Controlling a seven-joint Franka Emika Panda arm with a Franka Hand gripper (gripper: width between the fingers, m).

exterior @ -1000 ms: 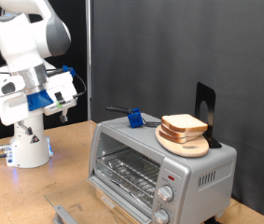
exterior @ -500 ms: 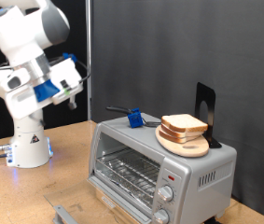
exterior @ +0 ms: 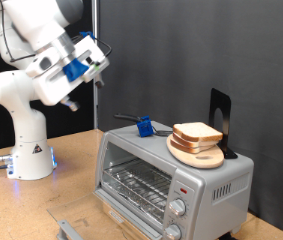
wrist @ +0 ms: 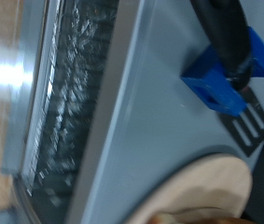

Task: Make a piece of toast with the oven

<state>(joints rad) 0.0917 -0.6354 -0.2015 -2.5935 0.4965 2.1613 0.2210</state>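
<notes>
The stacked slices of toast (exterior: 196, 132) lie on a round light-wood board (exterior: 197, 154) on top of the silver oven (exterior: 217, 183), at the exterior view's right. The oven's door (exterior: 109, 213) hangs open and the wire rack (exterior: 141, 183) shows inside. My gripper (exterior: 99, 68) is raised high at the exterior view's upper left, well apart from the oven, and holds nothing that I can see. The wrist view shows the oven's top (wrist: 132, 121), the rack (wrist: 66, 103) and the board's edge (wrist: 201, 191), but not my fingers.
A blue holder (exterior: 141, 126) with a black-handled slotted spatula (wrist: 248, 117) sits on the oven's top beside the board. A black stand (exterior: 219, 118) rises behind the toast. The robot's white base (exterior: 26, 150) stands on the wooden table at the left.
The arm has swung upward and toward the exterior view's right, lifting the gripper from beside the base to high above the table. The toast and oven have not moved.
</notes>
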